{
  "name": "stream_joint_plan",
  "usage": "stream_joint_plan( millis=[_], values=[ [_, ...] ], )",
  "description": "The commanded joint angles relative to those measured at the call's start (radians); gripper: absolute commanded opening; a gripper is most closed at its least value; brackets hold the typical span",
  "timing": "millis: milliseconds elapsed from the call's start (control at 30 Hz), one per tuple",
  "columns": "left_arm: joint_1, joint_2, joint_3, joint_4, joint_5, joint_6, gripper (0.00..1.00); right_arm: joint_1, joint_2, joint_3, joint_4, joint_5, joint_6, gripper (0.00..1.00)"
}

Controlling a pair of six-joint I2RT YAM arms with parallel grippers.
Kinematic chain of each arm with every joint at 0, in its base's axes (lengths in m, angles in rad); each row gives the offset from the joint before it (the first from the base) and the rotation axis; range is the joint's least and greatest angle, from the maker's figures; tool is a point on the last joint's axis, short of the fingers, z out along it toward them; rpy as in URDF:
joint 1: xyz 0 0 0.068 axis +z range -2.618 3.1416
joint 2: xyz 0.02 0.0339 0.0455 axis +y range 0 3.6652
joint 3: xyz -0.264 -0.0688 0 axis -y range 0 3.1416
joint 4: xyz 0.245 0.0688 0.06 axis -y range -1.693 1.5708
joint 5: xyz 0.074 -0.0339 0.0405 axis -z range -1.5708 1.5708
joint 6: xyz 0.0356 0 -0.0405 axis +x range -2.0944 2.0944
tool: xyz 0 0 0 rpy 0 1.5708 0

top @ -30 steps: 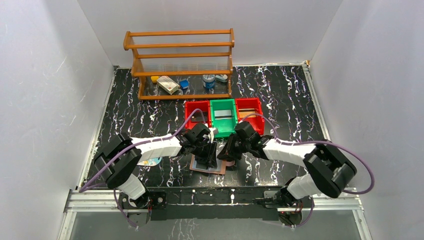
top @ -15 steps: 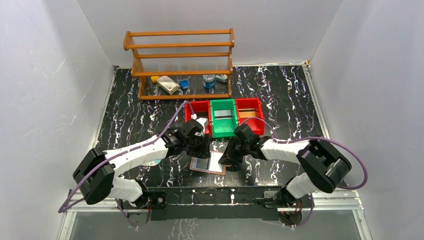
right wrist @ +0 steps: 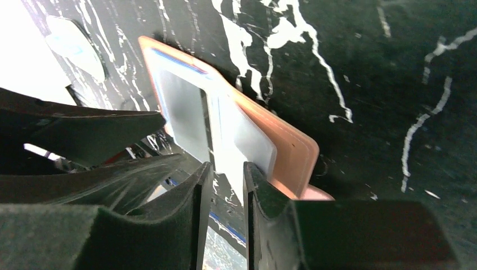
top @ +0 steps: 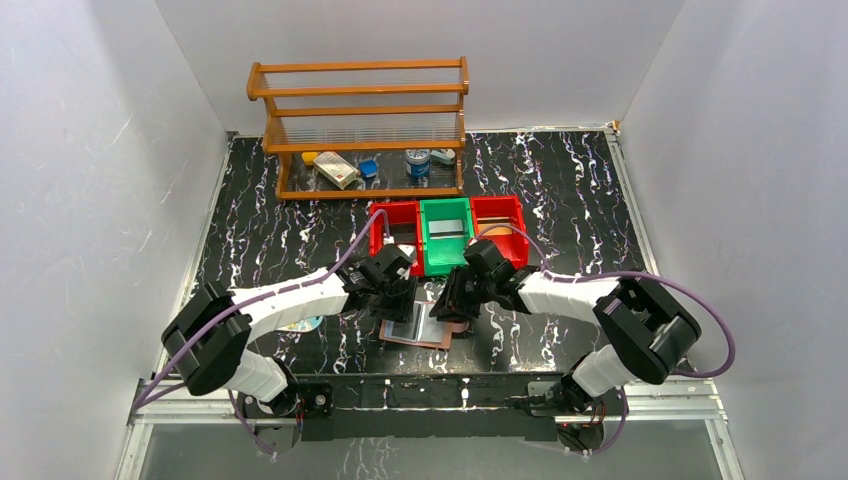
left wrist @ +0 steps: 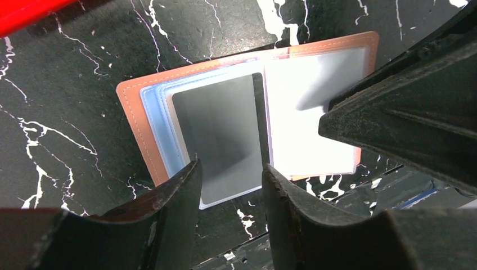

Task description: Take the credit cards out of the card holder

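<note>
Card holder [left wrist: 130, 107] lies spread flat, pockets up, for access; left gripper [left wrist: 230, 167], jaws parted, straddles a short edge of the grey card [left wrist: 219, 135]; right gripper [right wrist: 227, 167], narrowly parted, hovers empty at the right leaf.

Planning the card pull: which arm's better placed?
Left: left gripper straddles the edge of the protruding card; right gripper sits over the other page of the card holder, likely better for pinning.
</note>
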Motion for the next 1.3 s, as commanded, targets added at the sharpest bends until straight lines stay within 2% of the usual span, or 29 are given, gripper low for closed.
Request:
stream_joint_plan(
  millis=[0, 567, 733, 833, 1000, 1100, 1267],
  values=[
    [-0.005, 0.015, -0.015, -0.008, 0.025, 0.005, 0.41, 0.010, 0.031, 0.064, 0.073, -0.051, -0.009, 0.35],
    [-0.005, 0.007, -0.055, 0.021, 0.068, -0.021, 0.37, 0.062, 0.157, 0.082, 0.130, -0.039, 0.022, 0.33],
    [-0.005, 0.008, -0.060, 0.030, 0.077, -0.042, 0.36, 0.068, 0.196, 0.089, 0.161, -0.051, 0.033, 0.27],
    [-0.005, 0.001, -0.065, 0.029, 0.073, -0.044, 0.35, 0.072, 0.192, 0.113, 0.098, -0.002, 0.015, 0.26],
    [-0.004, -0.021, -0.061, 0.018, 0.042, -0.040, 0.35, 0.076, 0.173, 0.124, 0.002, 0.075, -0.018, 0.15],
    [-0.005, -0.042, -0.048, 0.003, 0.009, -0.035, 0.36, 0.076, 0.166, 0.117, 0.010, 0.070, -0.029, 0.09],
    [-0.005, -0.098, -0.045, -0.008, -0.085, -0.042, 0.46, 0.076, 0.172, 0.115, 0.018, 0.061, -0.027, 0.09]
  ],
)
